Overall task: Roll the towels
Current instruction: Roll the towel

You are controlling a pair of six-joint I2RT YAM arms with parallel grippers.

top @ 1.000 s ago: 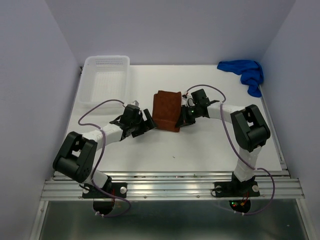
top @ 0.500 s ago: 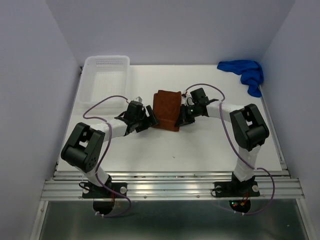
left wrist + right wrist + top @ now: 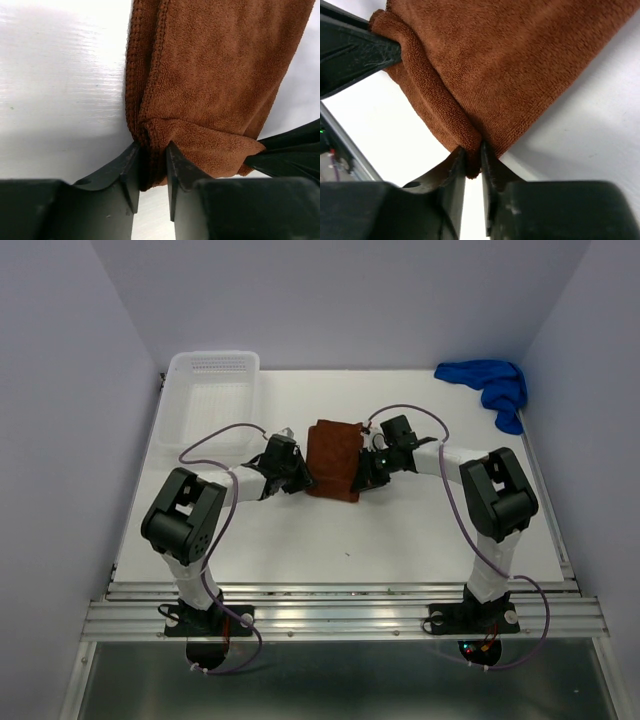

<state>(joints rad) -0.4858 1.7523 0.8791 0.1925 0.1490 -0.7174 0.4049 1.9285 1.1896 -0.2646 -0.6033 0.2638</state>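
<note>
The white tabletop (image 3: 400, 530) sits inside pale walls, and the rust-brown towel (image 3: 334, 458) lies near its middle, folded into a compact rectangle. My left gripper (image 3: 299, 479) is at the towel's near left corner and my right gripper (image 3: 364, 476) at its near right corner. In the left wrist view my fingers (image 3: 131, 170) are pinched narrow on the doubled hem. In the right wrist view the fingers (image 3: 456, 172) are closed just as narrow on the rounded fold at the edge. I judge that holding both corners at once lets me turn the near edge over evenly and start the roll straight. The blue towel (image 3: 492, 386) lies crumpled at the far right corner, well apart, and the white basket (image 3: 213, 365) stands at the far left.
</note>
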